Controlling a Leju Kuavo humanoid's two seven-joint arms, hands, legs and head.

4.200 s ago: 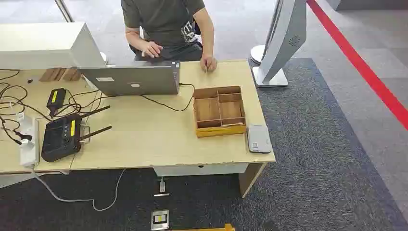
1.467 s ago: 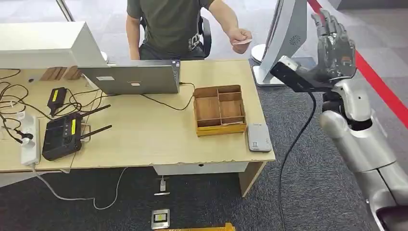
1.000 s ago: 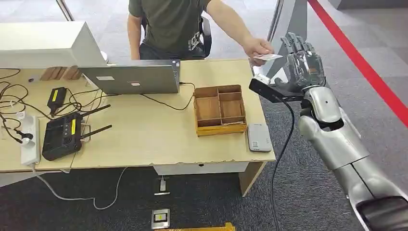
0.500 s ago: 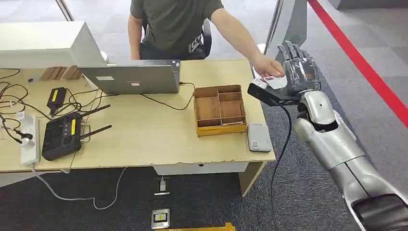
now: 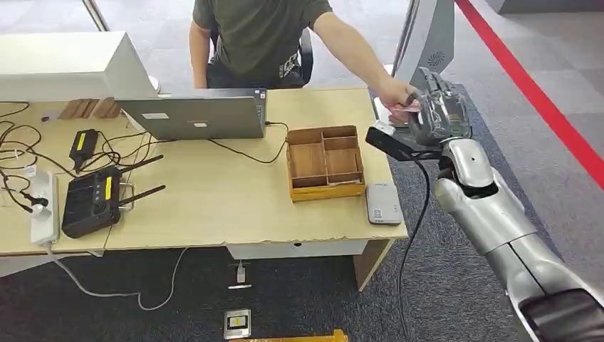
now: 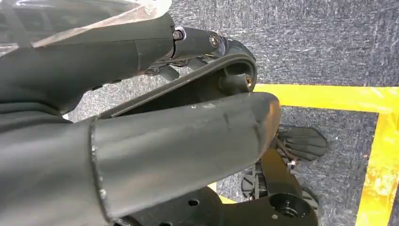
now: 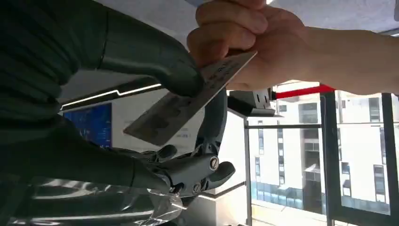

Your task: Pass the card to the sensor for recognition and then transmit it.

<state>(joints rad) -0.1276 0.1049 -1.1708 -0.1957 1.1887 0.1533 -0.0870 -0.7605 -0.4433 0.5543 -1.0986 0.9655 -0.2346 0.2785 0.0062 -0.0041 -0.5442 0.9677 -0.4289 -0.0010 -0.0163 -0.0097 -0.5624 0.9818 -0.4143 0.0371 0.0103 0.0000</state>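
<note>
A person's hand reaches over the table's far right corner and holds out a pale card. My right hand is raised there, meeting it. In the right wrist view my thumb presses on the card's face and a dark finger stands behind it, so the card is pinched while the person's fingers still grip its other end. The grey card sensor lies flat at the table's near right corner. My left hand hangs over the floor holding nothing.
A wooden compartment box stands beside the sensor. A laptop, a black router, cables and a power strip take up the left of the table. A white stand rises behind my right hand.
My right arm rose into view and reached out towards the table corner. The person brought the card to my hand, and my fingers have curled in around it.
</note>
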